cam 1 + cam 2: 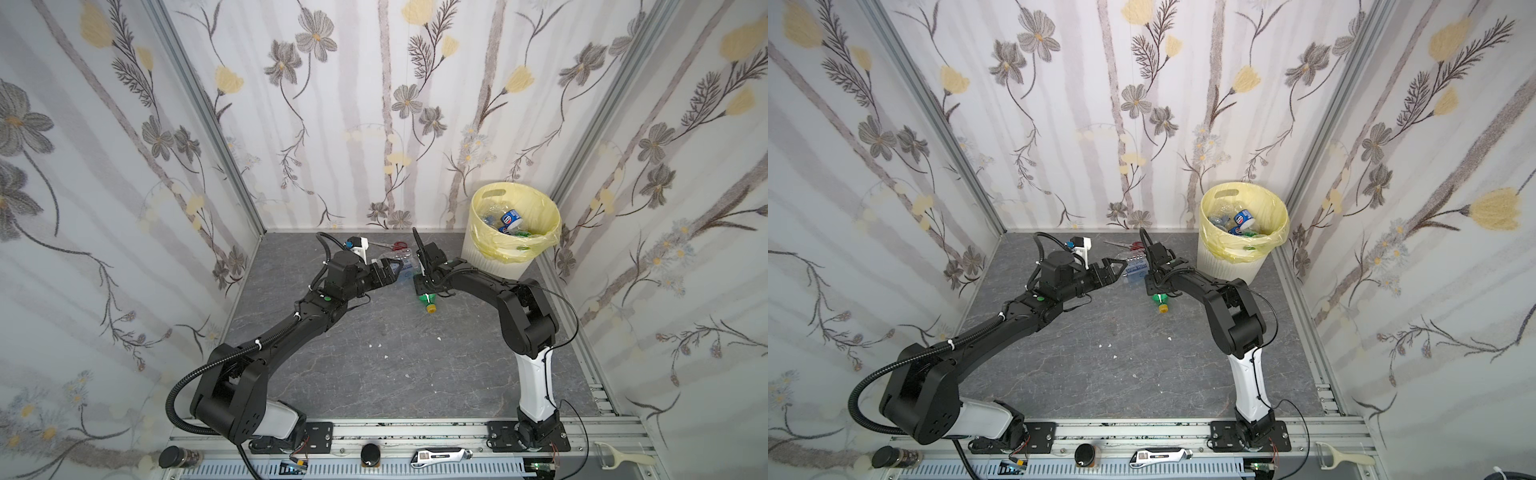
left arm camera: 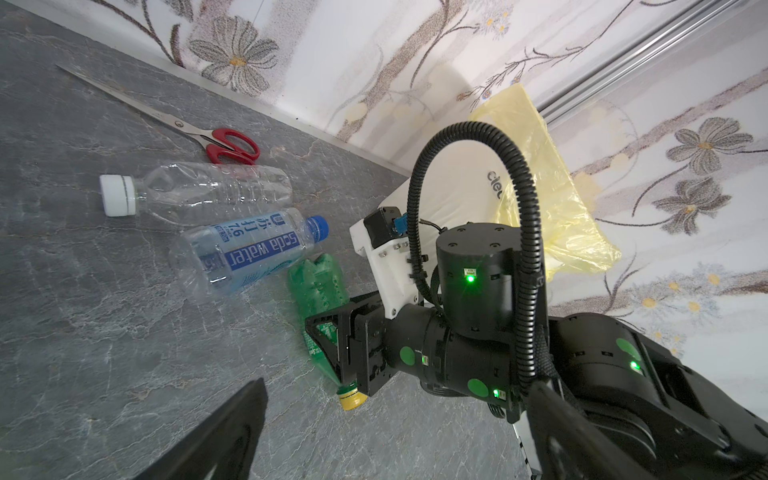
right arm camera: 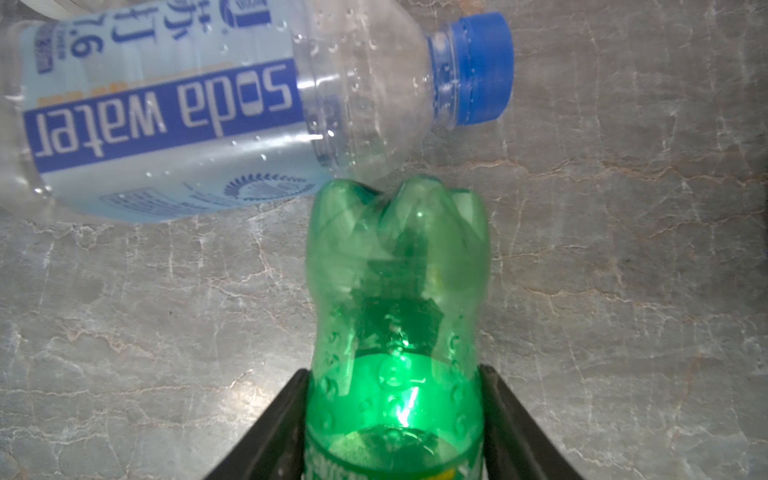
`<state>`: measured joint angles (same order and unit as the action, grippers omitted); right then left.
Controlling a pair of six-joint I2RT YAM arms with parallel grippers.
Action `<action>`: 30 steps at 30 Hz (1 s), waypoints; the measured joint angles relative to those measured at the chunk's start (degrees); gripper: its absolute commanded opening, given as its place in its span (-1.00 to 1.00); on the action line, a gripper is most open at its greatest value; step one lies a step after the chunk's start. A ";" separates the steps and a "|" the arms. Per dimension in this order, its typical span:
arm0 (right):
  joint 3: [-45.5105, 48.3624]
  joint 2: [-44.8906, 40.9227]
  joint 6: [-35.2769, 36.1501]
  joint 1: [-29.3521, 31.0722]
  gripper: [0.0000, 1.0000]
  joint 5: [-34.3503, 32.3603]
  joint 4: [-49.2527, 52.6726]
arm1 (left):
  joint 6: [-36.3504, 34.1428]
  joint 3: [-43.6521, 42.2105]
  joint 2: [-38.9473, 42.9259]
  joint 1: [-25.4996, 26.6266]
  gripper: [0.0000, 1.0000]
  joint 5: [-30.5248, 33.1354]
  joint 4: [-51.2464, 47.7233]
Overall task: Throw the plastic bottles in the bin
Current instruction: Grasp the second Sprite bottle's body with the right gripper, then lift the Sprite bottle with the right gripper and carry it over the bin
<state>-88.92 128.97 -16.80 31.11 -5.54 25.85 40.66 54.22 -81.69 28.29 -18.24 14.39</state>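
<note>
A: At the far middle of the table (image 1: 374, 353), which writing is legible?

B: "soda water" is read in white on the blue band of the soda water bottle (image 3: 166, 116), with "7.6" printed beside it; a blue cap (image 3: 473, 68) is fitted. The label of the green bottle (image 3: 395, 311) is cut off and is left unread. The clear bottle (image 2: 216, 191) with the white cap (image 2: 118, 195) is shown as plain plastic. The letters "cle" are made out on the bin (image 2: 465, 183); the rest is hidden by a cable (image 2: 519, 174).

A: How are the grippers shown?

B: The right gripper (image 3: 395, 374) is closed on the green bottle, its fingers (image 3: 286, 419) pressed against both sides. The bottle is laid on the table, yellow cap (image 2: 351, 397) toward the near edge. The left gripper (image 1: 395, 268) is spread wide, nothing is held, and it is held high above the table.

A: Which edges and open room are marked?

B: The green bottle's base is shown just beside the soda water bottle's shoulder; contact cannot be settled. The scissors (image 2: 228, 143) are laid between the clear bottle and the back wall (image 2: 374, 62). The bin is set in the far right corner, lined with a yellow bag (image 1: 536, 245), and bottles with blue labels (image 1: 511, 218) are seen inside. The near half of the table is shown as open grey surface, marked by white specks (image 1: 376, 345).
</note>
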 measured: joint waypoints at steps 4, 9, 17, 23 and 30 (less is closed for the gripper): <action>1.36 -1.36 0.31 -0.07 0.14 0.31 0.52 | 0.13 0.00 0.00 0.00 1.00 -0.02 0.11; 2.03 -4.04 0.35 -0.22 0.13 0.74 2.23 | 0.28 -0.07 0.00 0.00 1.00 -0.15 0.33; 1.84 -7.61 0.37 -0.63 0.13 1.38 3.61 | 0.50 -0.26 0.42 0.00 1.00 -0.46 0.33; -0.46 -10.27 0.61 -1.09 0.13 2.14 6.08 | 0.46 0.07 0.66 0.00 1.00 -0.87 0.31; -6.40 -12.68 1.73 -2.10 0.13 1.92 9.57 | -0.22 3.41 -0.26 0.17 1.00 -1.60 0.31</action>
<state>-95.33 116.29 -15.07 29.02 -3.62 35.42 40.45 57.63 -81.95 28.47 -19.84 14.70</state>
